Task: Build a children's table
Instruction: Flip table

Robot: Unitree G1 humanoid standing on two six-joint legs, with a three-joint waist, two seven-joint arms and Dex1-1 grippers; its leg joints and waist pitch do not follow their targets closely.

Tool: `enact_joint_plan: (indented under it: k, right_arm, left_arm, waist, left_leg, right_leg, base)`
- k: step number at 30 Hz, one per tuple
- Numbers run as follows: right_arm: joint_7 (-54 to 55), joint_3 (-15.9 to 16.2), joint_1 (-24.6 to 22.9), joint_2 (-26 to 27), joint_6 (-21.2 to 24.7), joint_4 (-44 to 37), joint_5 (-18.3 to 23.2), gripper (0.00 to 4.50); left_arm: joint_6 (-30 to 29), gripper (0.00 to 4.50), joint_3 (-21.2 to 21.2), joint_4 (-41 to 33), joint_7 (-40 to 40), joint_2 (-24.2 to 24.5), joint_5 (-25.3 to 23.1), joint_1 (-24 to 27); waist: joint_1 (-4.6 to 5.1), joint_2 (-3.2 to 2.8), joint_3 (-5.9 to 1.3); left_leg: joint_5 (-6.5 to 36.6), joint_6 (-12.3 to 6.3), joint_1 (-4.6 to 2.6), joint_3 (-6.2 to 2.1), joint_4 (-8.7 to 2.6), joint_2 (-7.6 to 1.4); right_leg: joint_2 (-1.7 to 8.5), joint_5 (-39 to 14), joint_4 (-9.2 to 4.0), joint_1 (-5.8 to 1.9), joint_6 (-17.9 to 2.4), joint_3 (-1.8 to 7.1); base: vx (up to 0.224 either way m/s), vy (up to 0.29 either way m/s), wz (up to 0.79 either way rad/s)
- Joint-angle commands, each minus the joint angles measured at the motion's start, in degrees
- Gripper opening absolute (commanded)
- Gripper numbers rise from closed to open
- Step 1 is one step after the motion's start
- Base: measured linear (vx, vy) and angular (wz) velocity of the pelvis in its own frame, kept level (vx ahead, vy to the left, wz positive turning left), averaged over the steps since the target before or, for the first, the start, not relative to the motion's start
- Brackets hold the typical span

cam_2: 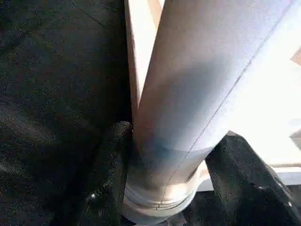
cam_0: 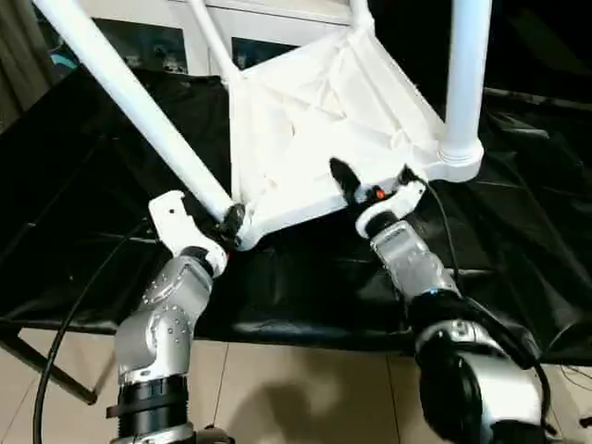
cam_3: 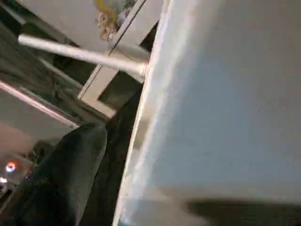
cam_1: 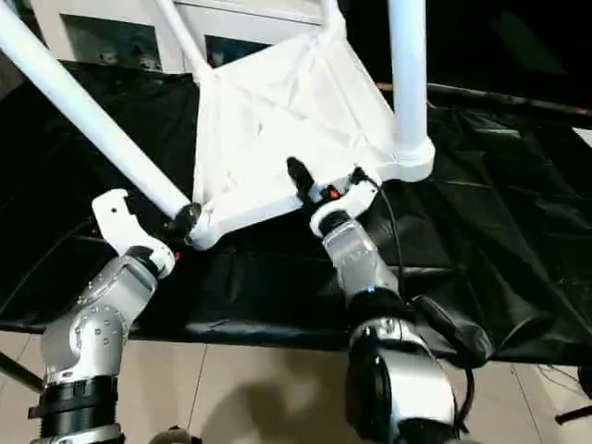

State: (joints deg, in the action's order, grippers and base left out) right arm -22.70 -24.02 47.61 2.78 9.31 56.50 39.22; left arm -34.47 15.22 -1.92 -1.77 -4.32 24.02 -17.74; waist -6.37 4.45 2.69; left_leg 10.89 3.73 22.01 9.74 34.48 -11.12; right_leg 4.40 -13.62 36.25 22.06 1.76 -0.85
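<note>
The children's table point(cam_0: 324, 120) lies upside down on the black-draped counter point(cam_0: 83, 185), ribbed underside toward me, legs already standing in its corner sockets. I judge it light, stiff and rather slippery plastic; the long legs act as levers, so I would take hold low, at a socket or along the rim, never high up a leg.

My left hand point(cam_0: 222, 222) is closed round the base of the near-left leg point(cam_0: 139, 102), just above its socket; the left wrist view shows a black finger on either side of the tube. My right hand point(cam_0: 370, 190) stands wide open at the near rim of the top, one finger over the edge, gripping nothing.

Behind the counter stands a white cabinet point(cam_0: 139, 32) with glass doors. The near-right leg point(cam_0: 465, 83) rises just beside my right hand and crowds its approach.
</note>
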Motion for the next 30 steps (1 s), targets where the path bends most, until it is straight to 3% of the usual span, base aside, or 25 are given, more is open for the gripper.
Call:
enact_joint_plan:
  k: [1, 14, 18, 21, 25, 27, 30]
  right_arm:
    - [0.23, -0.25, 1.3, -1.23, -0.44, 1.56, 0.17, 3.98]
    - [-0.11, -3.03, 2.51, -2.49, -2.15, 5.96, -0.5, 2.93]
    - [-0.1, -3.19, 2.7, -2.65, -2.77, 6.22, -1.07, 2.51]
    - [1.04, -3.25, 2.77, -3.25, -5.09, 6.07, -2.14, 2.33]
    - [2.02, -3.78, 3.07, -4.12, -6.65, 5.43, -2.47, 2.15]
    - [2.57, -4.21, 3.24, -5.46, -7.89, 3.92, -2.77, 2.14]
    - [3.04, -4.58, 3.21, -6.07, -8.45, 2.77, -2.78, 2.14]
  left_arm:
    - [-1.48, 2.24, -1.22, -0.87, -1.68, -1.84, 4.31, 1.02]
    - [-2.92, 2.24, -1.35, -1.29, -2.0, -2.23, 4.21, 1.34]
    - [-2.94, 2.24, -1.5, -0.97, -2.07, -2.06, 3.84, 1.16]
    - [-3.46, 2.94, -0.78, -1.41, -2.8, -1.46, 4.63, 1.14]
    - [-4.6, 3.05, 0.25, -2.2, -3.77, 0.07, 5.53, 1.63]
    - [-6.7, 3.29, 0.96, -2.92, -6.55, 3.12, 6.59, 3.37]
    - [-7.39, 3.43, 0.99, -3.34, -8.38, 5.02, 6.74, 4.65]
  waist:
    - [-0.07, 0.05, -3.9]
    - [-0.04, -0.23, -4.06]
    - [0.04, -0.65, -4.03]
    - [-0.02, -0.64, -4.04]
    - [-0.18, -0.89, -4.1]
    - [-0.19, -1.04, -4.16]
    - [-0.27, -1.62, -4.04]
  left_leg:
    - [-3.02, -3.95, -1.17, 0.29, -3.23, -1.4]
    - [-3.22, -4.12, -1.21, 0.33, -3.04, -1.38]
    - [-2.14, -3.74, -1.3, 0.27, -3.13, -1.45]
    - [-1.52, -3.4, -1.32, 0.28, -3.16, -1.44]
    - [-1.81, -2.88, -1.5, 0.36, -3.07, -1.36]
    - [-2.04, -3.06, -1.44, 0.3, -3.08, -1.32]
    - [-0.74, -2.54, -1.56, 0.33, -3.16, -1.31]
  right_leg:
    - [2.32, 13.24, -2.27, -2.66, -13.58, 0.89]
    - [2.27, 14.39, -2.18, -2.72, -14.4, 0.9]
    - [2.27, 13.53, -2.3, -2.61, -14.45, 0.86]
    - [2.32, 13.1, -2.33, -2.65, -14.5, 0.88]
    - [2.1, 14.14, -2.22, -2.45, -14.97, 0.84]
    - [2.12, 14.73, -2.08, -2.5, -14.66, 0.8]
    - [1.97, 13.69, -2.28, -2.41, -14.21, 0.79]
  base:
    - [0.0, 0.0, 0.0]
    - [0.0, 0.0, 0.0]
    - [0.0, 0.0, 0.0]
    - [0.0, 0.0, 0.0]
    - [0.0, 0.0, 0.0]
    - [0.0, 0.0, 0.0]
    - [0.0, 0.0, 0.0]
